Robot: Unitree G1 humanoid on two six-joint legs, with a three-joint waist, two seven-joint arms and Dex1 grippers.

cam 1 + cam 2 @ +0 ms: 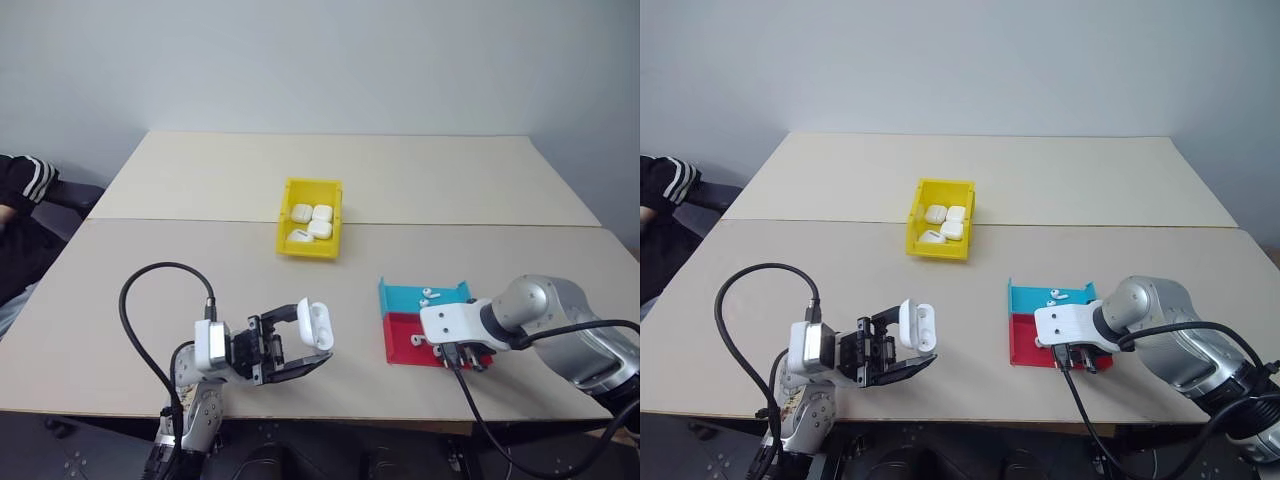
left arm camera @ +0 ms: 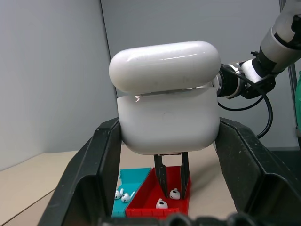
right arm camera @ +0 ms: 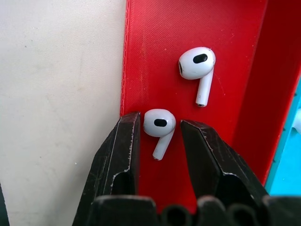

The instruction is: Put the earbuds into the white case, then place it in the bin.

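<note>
My left gripper (image 1: 312, 334) is shut on the white case (image 1: 316, 322), held above the table's near edge with its lid flipped open. In the left wrist view the case (image 2: 167, 117) sits between the two black fingers (image 2: 101, 150). My right gripper (image 3: 160, 126) points down into the red tray (image 3: 155, 56), open, its fingertips on either side of one earbud (image 3: 159, 125). A second earbud (image 3: 197, 66) lies just beyond it. Two more earbuds (image 1: 430, 295) lie in the teal tray (image 1: 400, 297). The yellow bin (image 1: 308, 247) stands at mid-table, holding four white cases.
The red tray (image 1: 400, 348) and the teal tray sit side by side near the front right of the table. A black cable (image 1: 140, 300) loops over the table by my left arm. A person's sleeve (image 1: 25, 180) shows at the far left edge.
</note>
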